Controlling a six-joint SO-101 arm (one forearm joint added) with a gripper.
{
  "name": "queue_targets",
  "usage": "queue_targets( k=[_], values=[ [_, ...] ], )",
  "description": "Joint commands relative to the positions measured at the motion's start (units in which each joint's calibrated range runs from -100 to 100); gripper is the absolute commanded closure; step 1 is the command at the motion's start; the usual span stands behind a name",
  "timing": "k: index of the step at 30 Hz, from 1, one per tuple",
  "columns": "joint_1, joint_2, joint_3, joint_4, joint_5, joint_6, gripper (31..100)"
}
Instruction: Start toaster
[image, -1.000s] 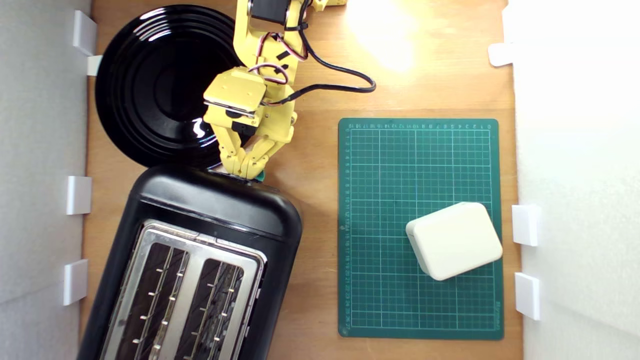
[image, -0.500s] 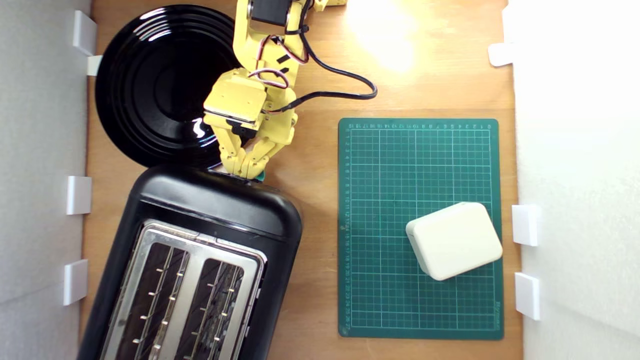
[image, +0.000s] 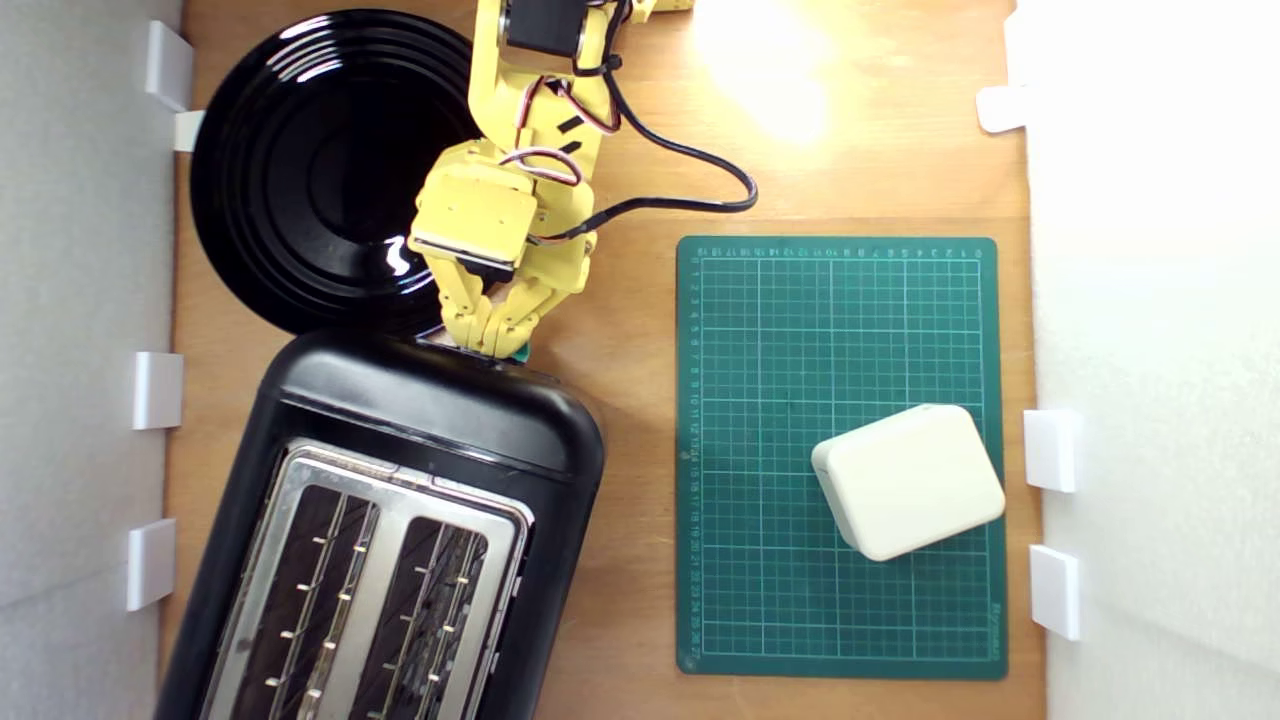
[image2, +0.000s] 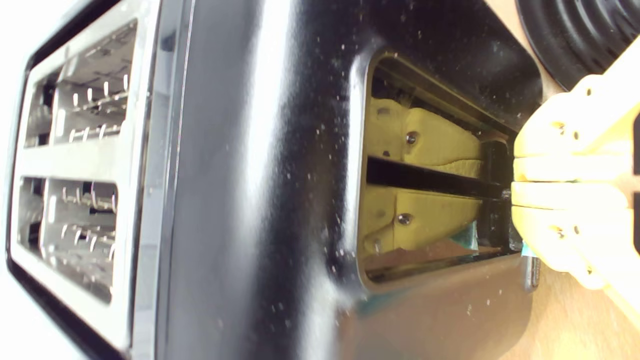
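Wrist pitched further down | end effector closed, tips at toaster lever end

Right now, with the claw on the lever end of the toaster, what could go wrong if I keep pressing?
The shut claw covers most of the teal lever knob, so it may slip off sideways. The toaster sits unclamped and angled on the wood, so it could slide or tip. The black plate lies right beside the claw and could get bumped.
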Motion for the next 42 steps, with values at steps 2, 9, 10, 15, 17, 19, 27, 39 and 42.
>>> queue_targets(
  k=[2,9,10,15,17,19,27,39,42],
  values=[
    [0.9,3.3,2.2,-0.3,6.4,-1.0,98.9],
    [0.3,-3.1,-1.3,-0.5,6.4,-1.3,98.9],
    [0.3,-3.8,-1.8,-0.5,6.4,-1.1,98.9],
    [0.0,-7.2,-4.5,-0.5,6.4,-1.3,98.9],
    [0.0,-8.6,-4.9,-0.5,6.4,-1.3,98.9],
    [-0.1,-10.3,-5.0,-0.5,6.4,-1.3,98.9],
    [-0.2,-15.2,-13.0,-0.5,6.5,-2.2,98.9],
    [-5.3,-33.7,-8.9,0.5,7.1,-1.9,98.9],
    [-5.4,-41.5,-3.3,0.0,7.1,-1.8,98.9]
  ],
)
